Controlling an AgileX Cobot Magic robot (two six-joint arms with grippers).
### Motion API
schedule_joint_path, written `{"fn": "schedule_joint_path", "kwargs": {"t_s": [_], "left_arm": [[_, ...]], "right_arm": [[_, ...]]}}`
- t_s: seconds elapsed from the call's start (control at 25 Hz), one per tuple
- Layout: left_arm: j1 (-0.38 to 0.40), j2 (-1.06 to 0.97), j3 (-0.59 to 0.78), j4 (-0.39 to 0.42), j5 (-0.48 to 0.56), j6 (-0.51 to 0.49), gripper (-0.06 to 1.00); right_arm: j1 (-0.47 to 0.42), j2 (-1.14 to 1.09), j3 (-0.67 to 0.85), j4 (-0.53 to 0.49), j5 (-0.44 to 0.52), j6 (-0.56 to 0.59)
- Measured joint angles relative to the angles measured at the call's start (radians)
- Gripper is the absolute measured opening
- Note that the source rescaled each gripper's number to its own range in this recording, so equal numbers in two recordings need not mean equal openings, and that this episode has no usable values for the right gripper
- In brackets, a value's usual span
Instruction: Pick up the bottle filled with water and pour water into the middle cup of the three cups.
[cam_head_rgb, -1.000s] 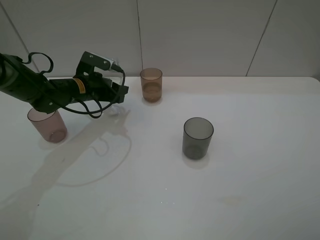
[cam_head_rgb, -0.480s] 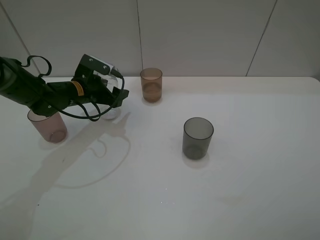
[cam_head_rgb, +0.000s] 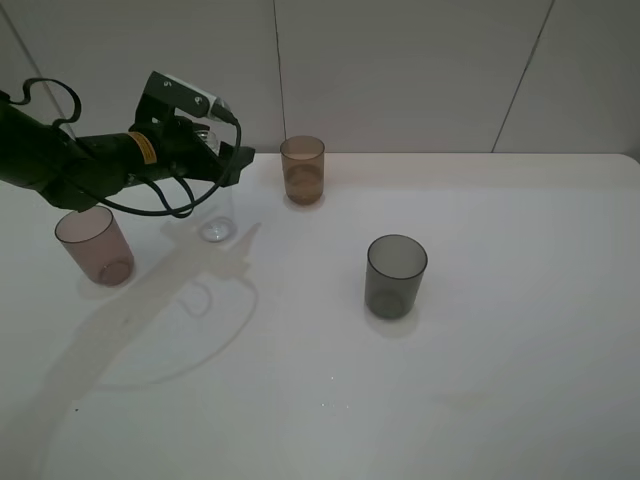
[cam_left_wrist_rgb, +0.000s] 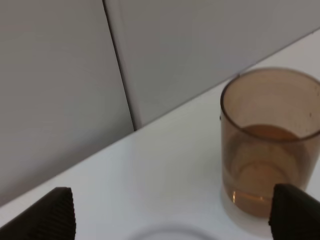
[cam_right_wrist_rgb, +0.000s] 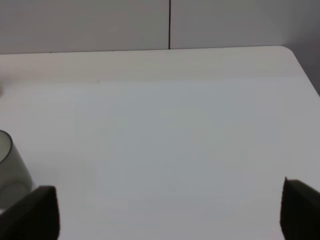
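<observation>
White matte tabletop (cam_head_rgb: 480, 400) with pale grey wall panels (cam_head_rgb: 400, 70) behind. Three translucent straight-sided plastic tumblers stand upright, well apart: the amber-brown middle cup (cam_head_rgb: 302, 170) near the back edge, a pinkish-mauve tumbler (cam_head_rgb: 94, 245) at the left, a dark smoky-grey tumbler (cam_head_rgb: 396, 276) out front toward the centre. The amber cup is about half full of liquid – clearest in the left wrist view (cam_left_wrist_rgb: 270, 145).

The small clear colourless plastic bottle (cam_head_rgb: 216, 222) stands upright on the table between the mauve tumbler and the amber cup, nearer the amber one. Its lower body is faint against the white top; its upper part is hidden behind the arm.

The left gripper (cam_head_rgb: 232, 160), black with a white block on top and looped black cable, is around the bottle's upper part, pointing toward the amber cup. Its jaws are spread wide and hold nothing – both dark fingertips (cam_left_wrist_rgb: 55, 212) sit at the far edges of the left wrist view, with a curved clear rim, probably the bottle's mouth, just below and between them.

Nothing stands between the bottle and the amber cup.

The right gripper (cam_right_wrist_rgb: 170, 210) is spread wide too, gripping nothing, over bare tabletop – the grey tumbler (cam_right_wrist_rgb: 9, 165) shows at one edge of its view.
</observation>
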Motion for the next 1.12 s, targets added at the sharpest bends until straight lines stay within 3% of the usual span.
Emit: {"fn": "schedule_joint_path", "kwargs": {"t_s": [0.32,0.48,0.76,1.0,1.12], "left_arm": [[0.0,-0.186,0.001,-0.004,0.117,0.0,1.0],[0.0,-0.31,0.001,-0.113,0.289,-0.022,1.0],[0.027,-0.584,0.001,-0.408,0.737,-0.03,1.0],[0.099,-0.823,0.001,-0.444,1.202,-0.03,1.0],[0.145,-0.955,0.001,-0.442,1.371,-0.024,1.0]], "right_arm": [[0.0,0.0,0.0,0.0,0.0,0.0],[0.0,0.0,0.0,0.0,0.0,0.0],[0.0,0.0,0.0,0.0,0.0,0.0],[0.0,0.0,0.0,0.0,0.0,0.0],[0.0,0.0,0.0,0.0,0.0,0.0]]}}
